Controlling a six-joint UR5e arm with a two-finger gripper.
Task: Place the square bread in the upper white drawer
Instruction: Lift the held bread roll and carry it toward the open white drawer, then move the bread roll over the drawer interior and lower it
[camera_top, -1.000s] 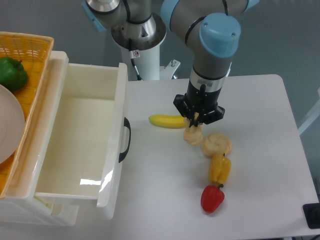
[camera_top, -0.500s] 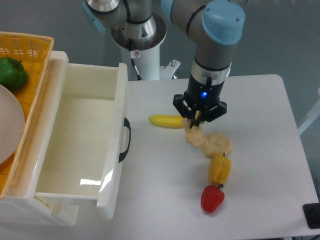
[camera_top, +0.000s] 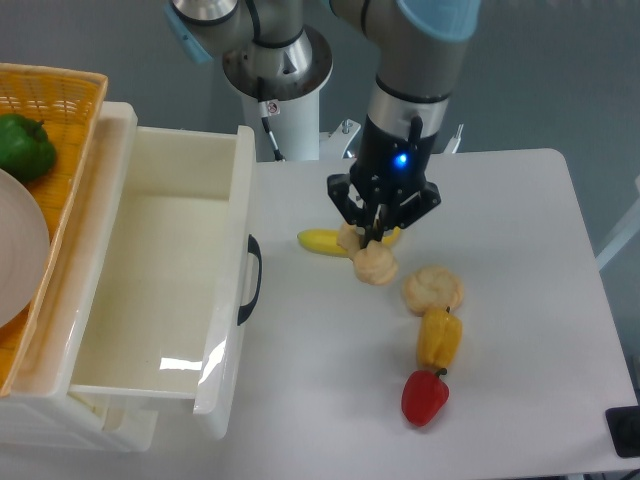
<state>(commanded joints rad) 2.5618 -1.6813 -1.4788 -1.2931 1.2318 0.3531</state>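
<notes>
Robot arm w/ gripper (camera_top: 376, 232) clamped on the square bread (camera_top: 368, 258), centre of frame, above the white table (camera_top: 520, 250).

Bread hangs from the closed fingers, tilted, its top end pinched, lower end pointing down-right; can't tell if it touches the tabletop. It overlaps 1 banana (camera_top: 322, 242) just behind it. Right of it, apart: 1 round bun (camera_top: 433, 289). Below the bun, 1 yellow pepper (camera_top: 439, 338), then 1 red pepper (camera_top: 424, 397), in a line nearly straight down. Left half of frame: the upper white drawer (camera_top: 150, 280), pulled open, dark handle facing the table. Far upper left: 1 orange wicker basket (camera_top: 60, 100) holding 1 green pepper (camera_top: 24, 146) and 1 white plate (camera_top: 18, 250), partly cut off.
</notes>
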